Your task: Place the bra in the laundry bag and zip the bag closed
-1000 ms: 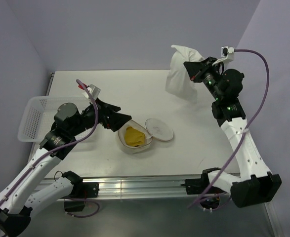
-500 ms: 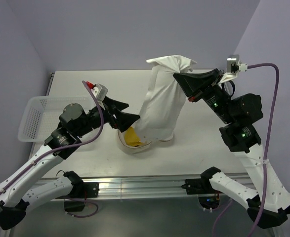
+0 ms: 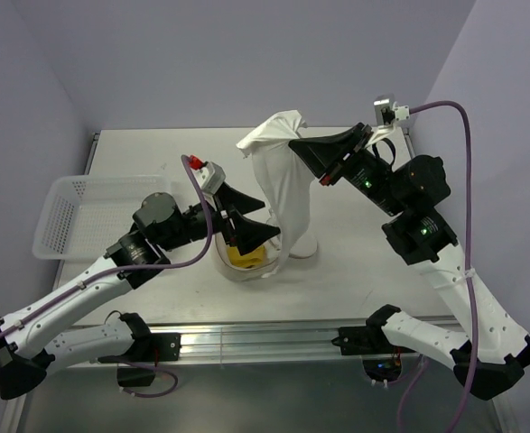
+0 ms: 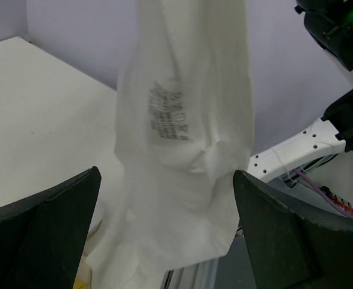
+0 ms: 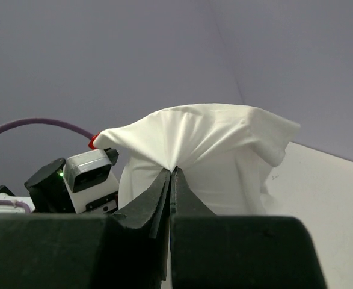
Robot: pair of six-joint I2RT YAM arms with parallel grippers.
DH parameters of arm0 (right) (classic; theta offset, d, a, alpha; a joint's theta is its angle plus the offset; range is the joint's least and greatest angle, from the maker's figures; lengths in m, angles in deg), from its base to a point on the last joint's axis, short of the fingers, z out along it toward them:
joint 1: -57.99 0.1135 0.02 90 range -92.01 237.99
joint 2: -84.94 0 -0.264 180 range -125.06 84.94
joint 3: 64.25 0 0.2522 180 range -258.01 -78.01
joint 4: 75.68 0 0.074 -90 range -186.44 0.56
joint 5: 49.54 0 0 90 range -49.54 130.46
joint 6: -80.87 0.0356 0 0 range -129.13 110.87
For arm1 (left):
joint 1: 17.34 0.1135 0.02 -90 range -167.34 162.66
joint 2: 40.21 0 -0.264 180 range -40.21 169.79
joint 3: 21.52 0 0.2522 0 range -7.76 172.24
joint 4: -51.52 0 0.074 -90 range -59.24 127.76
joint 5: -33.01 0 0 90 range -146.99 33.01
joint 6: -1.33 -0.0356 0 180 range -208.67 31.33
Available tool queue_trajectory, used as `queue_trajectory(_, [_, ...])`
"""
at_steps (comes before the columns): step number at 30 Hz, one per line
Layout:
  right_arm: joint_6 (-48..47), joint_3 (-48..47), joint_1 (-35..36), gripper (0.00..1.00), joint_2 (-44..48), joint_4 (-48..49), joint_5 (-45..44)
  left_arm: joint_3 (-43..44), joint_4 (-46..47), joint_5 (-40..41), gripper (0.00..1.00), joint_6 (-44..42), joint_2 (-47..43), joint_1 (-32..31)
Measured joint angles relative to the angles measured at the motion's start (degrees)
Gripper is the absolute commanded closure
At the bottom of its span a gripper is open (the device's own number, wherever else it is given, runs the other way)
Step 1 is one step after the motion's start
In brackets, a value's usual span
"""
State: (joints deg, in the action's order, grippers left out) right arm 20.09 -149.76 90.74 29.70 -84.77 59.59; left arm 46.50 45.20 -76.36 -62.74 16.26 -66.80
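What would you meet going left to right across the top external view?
White basket → mustard-yellow bra → hanging white cloth → right wrist camera.

Thin white cloth [image 3: 287,189], matt and creased; smooth matt worktop [image 3: 138,153]; perforated plastic basket [image 3: 61,216]; soft mustard fabric bra [image 3: 236,259].

We record a thin white cloth [image 3: 287,194] hanging upright over the middle of the white table [image 3: 138,153]. It is gathered to a peak at the top, with its lower end well above the tabletop. Grey printed lettering [image 4: 167,114] shows on one face; we cannot read it. A white perforated basket [image 3: 52,221] sits at the table's left edge, well apart from the cloth.
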Motion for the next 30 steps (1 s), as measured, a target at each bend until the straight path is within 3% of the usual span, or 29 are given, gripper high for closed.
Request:
queue_trajectory(14, [-1.01, -1.25, 0.74, 1.0, -0.02, 0.0, -1.33, -6.12, 3.19, 2.14, 0.01, 2.29, -5.77, -1.92])
queue_trajectory(20, [-1.03, -1.25, 2.45, 1.0, 0.0, 0.0, -1.68, -4.61, 5.42, 2.36, 0.01, 2.27, -2.25, -2.03])
queue_trajectory(22, [-1.01, -1.22, 2.6, 1.0, 0.09, 0.0, -1.88, -3.8, 5.68, 2.36, 0.05, 2.29, -0.68, -2.12])
queue_trajectory(26, [-0.98, -1.2, 2.64, 1.0, 0.15, 0.0, -2.21, -3.1, 6.29, 2.43, 0.29, 2.45, 1.18, -2.4])
queue_trajectory(27, [-0.98, -1.18, 2.64, 1.0, 0.15, 0.0, -2.29, -3.1, 6.34, 2.56, 0.48, 2.51, 1.22, -2.49])
queue_trajectory(30, [-1.03, -1.09, 2.73, 1.0, 0.15, -0.46, -3.56, -3.1, 6.56, 2.8, 0.69, 2.58, 0.79, -2.6])
